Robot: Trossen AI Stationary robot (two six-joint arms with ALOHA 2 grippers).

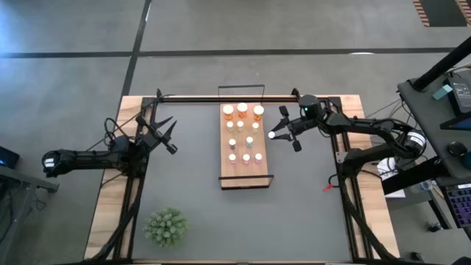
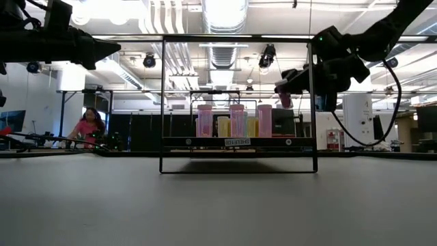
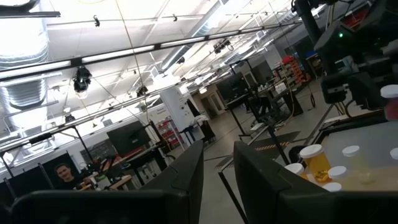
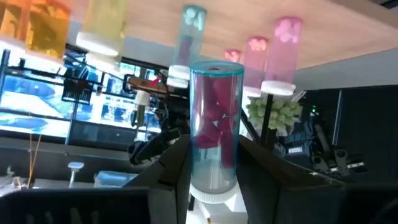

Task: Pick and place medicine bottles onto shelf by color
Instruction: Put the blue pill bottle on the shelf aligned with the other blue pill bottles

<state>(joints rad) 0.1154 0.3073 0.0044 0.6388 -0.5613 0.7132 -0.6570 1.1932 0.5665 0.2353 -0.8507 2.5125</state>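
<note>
Two dark, slender jointed arms trail black cables; the right arm (image 1: 368, 129) shows a small green light.

1. The left gripper's (image 3: 217, 171) two dark fingers (image 3: 183, 177) stood nearly together, pointing into a bright workshop.
2. An orange-bodied, white-capped medicine bottle (image 3: 314, 163) stood on the pale shelf board (image 3: 373, 140).
3. Smaller white-capped bottles (image 3: 351, 155) stood near it.
4. The other dark arm (image 3: 348, 56) hung above the board.

Shelf (image 1: 246, 177) bottle colours plain to see, plant (image 4: 283, 112) partly hidden
</note>
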